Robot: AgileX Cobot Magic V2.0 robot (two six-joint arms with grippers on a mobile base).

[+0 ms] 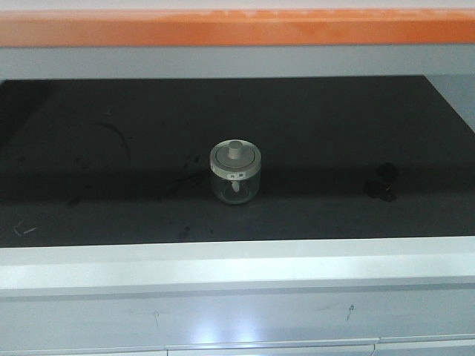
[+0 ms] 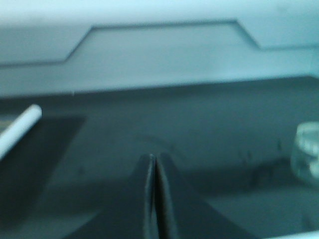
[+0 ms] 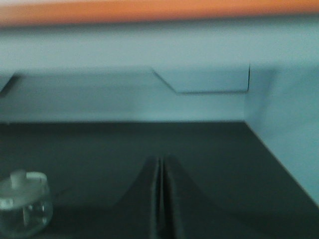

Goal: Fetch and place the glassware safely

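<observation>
Here is the dark tabletop (image 1: 111, 133) seen from the front, and right about at its middle stands the glass jar (image 1: 235, 185), squat, clear and upright, with nothing touching it. Its round off-white lid (image 1: 235, 157) sits flat on top, the central knob pointing straight up, and something pale shows through the glass, too small to make out. Over to the right, well apart from the jar, a few small dark bits (image 1: 382, 185) lie on the surface; what they are cannot be told. An orange strip (image 1: 237, 28) runs along the far edge above a grey wall (image 1: 237, 61). No arm shows in the front view. Switch to the left wrist view, blurred as it is: the left pincer (image 2: 153, 167) has its two dark fingers pressed together with only a thin seam between them, gripping nothing, and the jar peeks in at the right edge, apart from it. A white rod (image 2: 20, 127) slants in at the left. In the right wrist view the right pincer (image 3: 160, 167) is likewise pressed together and holds nothing, with the jar low on the left, clear of the fingers.
</observation>
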